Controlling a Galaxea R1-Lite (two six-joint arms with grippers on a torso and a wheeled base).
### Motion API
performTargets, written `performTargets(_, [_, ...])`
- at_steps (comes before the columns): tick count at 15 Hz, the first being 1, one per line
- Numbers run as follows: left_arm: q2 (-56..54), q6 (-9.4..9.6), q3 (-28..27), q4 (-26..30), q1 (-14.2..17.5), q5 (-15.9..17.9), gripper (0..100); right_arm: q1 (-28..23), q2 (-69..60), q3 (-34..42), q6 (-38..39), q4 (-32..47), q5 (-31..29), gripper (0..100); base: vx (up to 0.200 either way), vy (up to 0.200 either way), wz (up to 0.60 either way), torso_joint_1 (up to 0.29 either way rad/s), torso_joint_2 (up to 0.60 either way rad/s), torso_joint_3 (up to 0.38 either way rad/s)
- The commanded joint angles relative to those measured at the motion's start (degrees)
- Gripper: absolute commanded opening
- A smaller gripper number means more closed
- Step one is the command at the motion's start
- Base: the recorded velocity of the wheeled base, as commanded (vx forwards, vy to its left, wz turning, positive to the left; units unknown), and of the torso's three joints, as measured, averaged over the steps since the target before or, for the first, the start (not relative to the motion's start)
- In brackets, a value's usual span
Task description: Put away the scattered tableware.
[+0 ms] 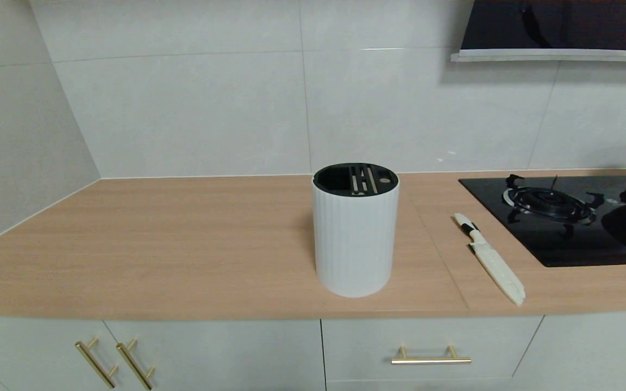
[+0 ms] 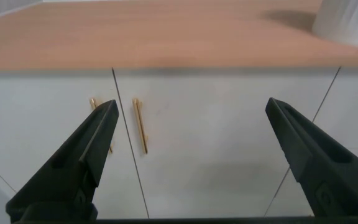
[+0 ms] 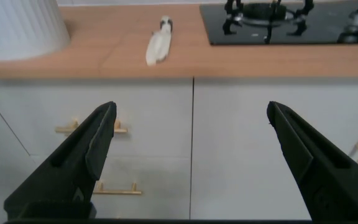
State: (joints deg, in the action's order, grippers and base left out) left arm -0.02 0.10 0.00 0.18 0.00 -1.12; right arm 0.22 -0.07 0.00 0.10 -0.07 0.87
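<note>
White slotted holder [image 1: 355,244] upright; knife [image 1: 489,262] flat on counter [image 1: 182,244] nearby.

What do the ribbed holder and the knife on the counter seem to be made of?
The holder: probably matte white plastic, given its evenly moulded vertical ribs and dull sheen; the slotted top insert looks like black plastic. The knife: white speckled blade, possibly ceramic or coated steel, no bare metal gleam; white handle with a black band, likely plastic.

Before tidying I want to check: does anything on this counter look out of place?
Yes. The white knife lies loose on the counter between the slotted holder and the stove, blade tip near the front edge, not stored in the holder.
</note>
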Motion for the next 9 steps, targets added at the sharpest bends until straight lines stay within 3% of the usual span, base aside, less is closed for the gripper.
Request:
performTargets(1, [0.02, -0.01, 0.0, -0.01, 0.0, -0.02, 100, 0.04, 0.07, 0.0, -0.01, -0.01, 0.01, 100, 0.0, 0.0, 0.0, 0.222, -0.52, -0.3])
performTargets(9, [0.02, -0.01, 0.0, -0.01, 0.0, -0.02, 100, 0.04, 0.07, 0.0, -0.01, -0.01, 0.01, 100, 0.0, 0.0, 0.0, 0.253, -0.55, -0.302])
